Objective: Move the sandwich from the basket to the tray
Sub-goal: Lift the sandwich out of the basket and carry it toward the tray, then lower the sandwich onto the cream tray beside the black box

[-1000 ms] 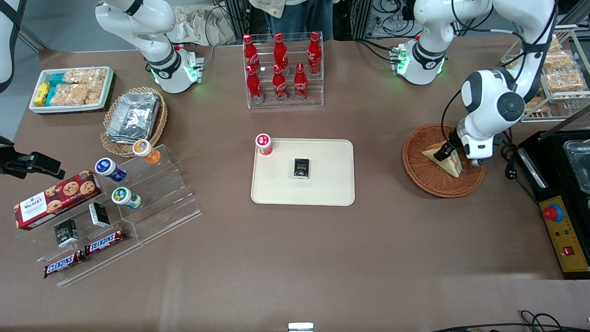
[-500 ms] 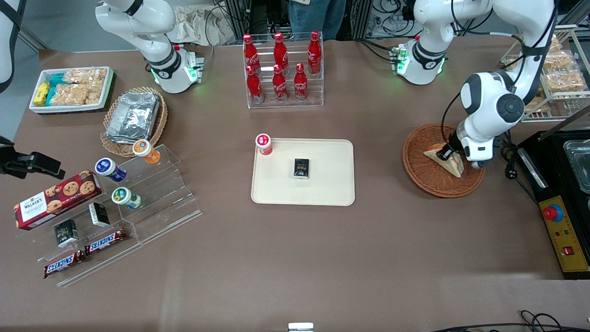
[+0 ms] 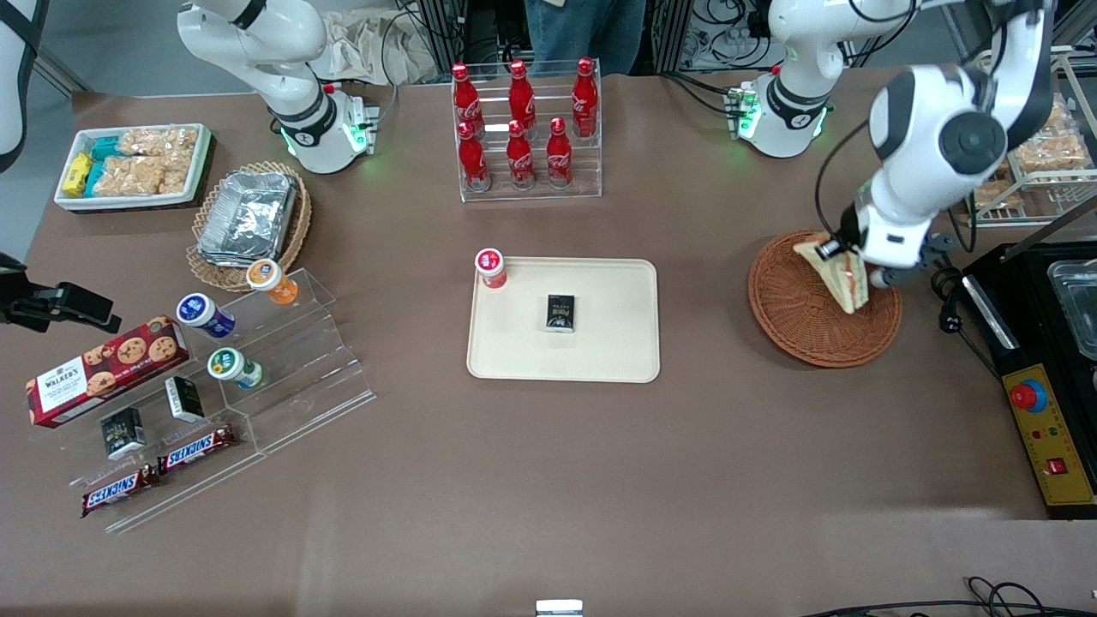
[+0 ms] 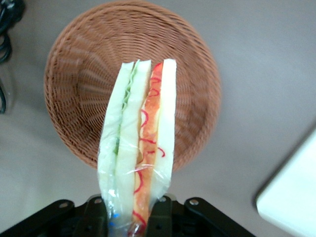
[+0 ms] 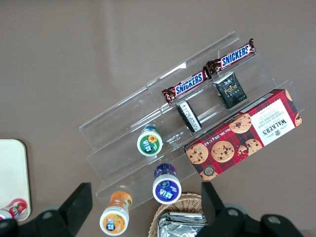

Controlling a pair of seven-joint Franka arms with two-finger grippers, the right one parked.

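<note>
The fingers (image 4: 160, 217) of the gripper (image 4: 129, 217) were clamped on one end of the sandwich (image 4: 138, 143), gripping it through its clear wrapping. The sandwich extended away from the fingers with its cut edge exposed: pale bread layers, a green filling line and an orange-red filling line. It was held clear of the basket (image 4: 197, 89), which lay directly below the fingers with its woven floor bare. In the front view the gripper (image 3: 836, 257) and sandwich (image 3: 844, 274) hung above the basket (image 3: 797, 317), over the part of it farther from the camera. The tray (image 3: 617, 343) lay on the bench (image 3: 548, 480) well apart from the fingers, toward the parked arm's end, carrying a small dark packet (image 3: 560, 312) and a red-capped bottle (image 3: 491, 267).
</note>
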